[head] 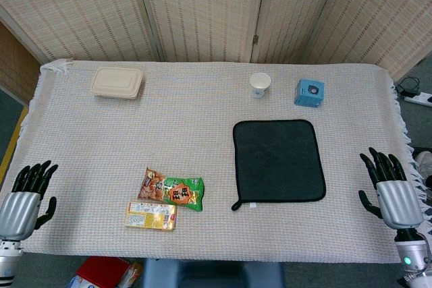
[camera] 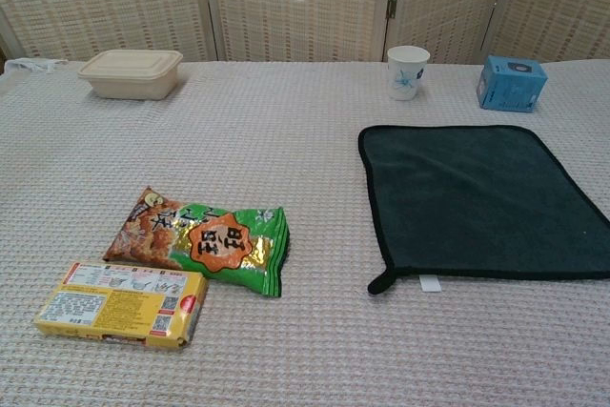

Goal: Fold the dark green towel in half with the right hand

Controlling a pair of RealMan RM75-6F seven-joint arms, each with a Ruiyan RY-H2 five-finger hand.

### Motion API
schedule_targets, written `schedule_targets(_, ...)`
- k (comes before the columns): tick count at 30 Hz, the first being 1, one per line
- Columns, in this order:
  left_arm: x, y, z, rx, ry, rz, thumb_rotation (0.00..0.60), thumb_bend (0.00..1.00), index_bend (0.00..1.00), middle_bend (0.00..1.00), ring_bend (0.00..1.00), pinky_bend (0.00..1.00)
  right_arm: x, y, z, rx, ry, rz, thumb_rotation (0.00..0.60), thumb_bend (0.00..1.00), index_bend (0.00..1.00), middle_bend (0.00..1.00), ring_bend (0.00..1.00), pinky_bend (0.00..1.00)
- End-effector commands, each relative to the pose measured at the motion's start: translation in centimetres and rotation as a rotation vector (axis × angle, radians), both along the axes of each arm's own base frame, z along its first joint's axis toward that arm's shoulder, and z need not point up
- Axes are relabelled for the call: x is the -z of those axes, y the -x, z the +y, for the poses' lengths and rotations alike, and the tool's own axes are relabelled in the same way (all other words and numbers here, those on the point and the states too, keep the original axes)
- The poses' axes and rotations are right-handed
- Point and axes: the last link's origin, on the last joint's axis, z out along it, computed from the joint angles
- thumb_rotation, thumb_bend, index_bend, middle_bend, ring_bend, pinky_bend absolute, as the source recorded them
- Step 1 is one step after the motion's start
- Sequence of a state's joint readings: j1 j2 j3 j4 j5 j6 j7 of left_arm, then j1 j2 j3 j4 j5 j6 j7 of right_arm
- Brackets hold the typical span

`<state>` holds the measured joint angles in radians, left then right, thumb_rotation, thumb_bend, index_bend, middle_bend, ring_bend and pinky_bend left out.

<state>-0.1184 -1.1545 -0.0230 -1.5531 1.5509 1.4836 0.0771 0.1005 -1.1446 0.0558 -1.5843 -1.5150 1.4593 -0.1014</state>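
While both arms sit at the near corners of the table (head: 202, 99), the dark green towel (head: 278, 160) lies flat and unfolded on the right half of the woven cloth, one corner loop and a small white tag at its near left corner. Right hand (head: 391, 190) is at the table's right edge, well apart from the towel's right border, fingers (head: 379, 165) spread, pointing away from the robot, holding nothing. Left hand (head: 27, 197) mirrors it at the left edge, fingers apart, empty, far from the towel. Neither hand shows in the chest view.

Other items: paper cup (head: 260, 84) and blue box (head: 309, 92) stand beyond the towel's far edge, the cup off its left corner, the box nearer its right corner; neither touches it. Beige lidded container (head: 117, 82) sits at far left. Green and orange snack bag (head: 171, 189) lies left of the towel, apart from it, with a yellow carton (head: 150, 216) just beside the bag's near edge.
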Motion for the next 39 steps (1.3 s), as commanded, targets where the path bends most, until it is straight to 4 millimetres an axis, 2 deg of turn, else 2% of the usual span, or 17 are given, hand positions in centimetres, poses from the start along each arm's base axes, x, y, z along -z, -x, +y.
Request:
schedule_targets(1, 0.1, 0.0, 0.0, -0.002, 0.003, 0.000, 0.600, 0.62, 0.09, 0.08, 0.00, 0.00, 0.1, 0.0, -0.2, 0.002, -0.001, 0.003, 0.600, 0.45, 0.00, 0.00, 0.00, 0.00)
schedule_targets(7, 0.2, 0.0, 0.3, -0.002, 0.010, -0.010, 0.600, 0.62, 0.09, 0.08, 0.00, 0.00, -0.1, 0.5, -1.3, -0.001, 0.052, 0.023, 0.600, 0.45, 0.00, 0.00, 0.00, 0.00)
schedule_targets(10, 0.1, -0.1, 0.4, 0.002, 0.013, -0.019, 0.600, 0.62, 0.08, 0.07, 0.00, 0.00, -0.1, 0.8, -3.1, -0.003, 0.073, -0.008, 0.600, 0.46, 0.07, 0.00, 0.00, 0.00)
schedule_targets(14, -0.2, 0.1, 0.7, 0.001, 0.021, -0.035, 0.600, 0.62, 0.08, 0.08, 0.00, 0.00, -1.0, 0.3, -7.8, -0.023, 0.053, -0.016, 0.600, 0.45, 0.26, 0.00, 0.00, 0.00)
schedule_targets(15, -0.3, 0.1, 0.8, -0.002, 0.022, -0.039, 0.600, 0.62, 0.08, 0.08, 0.00, 0.00, -1.4, 0.0, -9.5, -0.026, 0.060, -0.004, 0.600, 0.45, 0.28, 0.00, 0.00, 0.00)
schedule_targets(19, -0.5, 0.2, 1.1, -0.008, 0.027, -0.053, 0.600, 0.62, 0.09, 0.08, 0.00, 0.00, -1.4, -1.5, -14.0, -0.008, 0.021, -0.031, 0.600, 0.46, 0.36, 0.00, 0.00, 0.00)
schedule_targets(24, -0.6, 0.2, 1.1, -0.008, 0.042, -0.058, 0.600, 0.62, 0.09, 0.08, 0.01, 0.00, 0.3, -3.2, -18.3, 0.011, -0.047, 0.010, 0.600, 0.46, 0.38, 0.01, 0.00, 0.00)
schedule_targets(30, -0.6, 0.5, 1.4, -0.027, 0.031, -0.057, 0.600, 0.62, 0.10, 0.08, 0.01, 0.00, 3.7, -4.3, -23.4, 0.067, -0.117, 0.068, 0.600, 0.46, 0.40, 0.02, 0.00, 0.00)
schedule_targets(34, -0.6, 0.6, 1.7, -0.025, 0.030, -0.067, 0.600, 0.56, 0.11, 0.08, 0.02, 0.00, 5.8, -5.1, -25.9, 0.085, -0.152, 0.099, 0.600, 0.46, 0.40, 0.02, 0.00, 0.00)
schedule_targets(39, -1.0, 1.1, 1.9, -0.051, -0.001, -0.055, 0.600, 0.54, 0.11, 0.11, 0.03, 0.00, 8.4, -6.1, -27.8, 0.093, -0.202, 0.126, 0.600, 0.46, 0.41, 0.03, 0.00, 0.00)
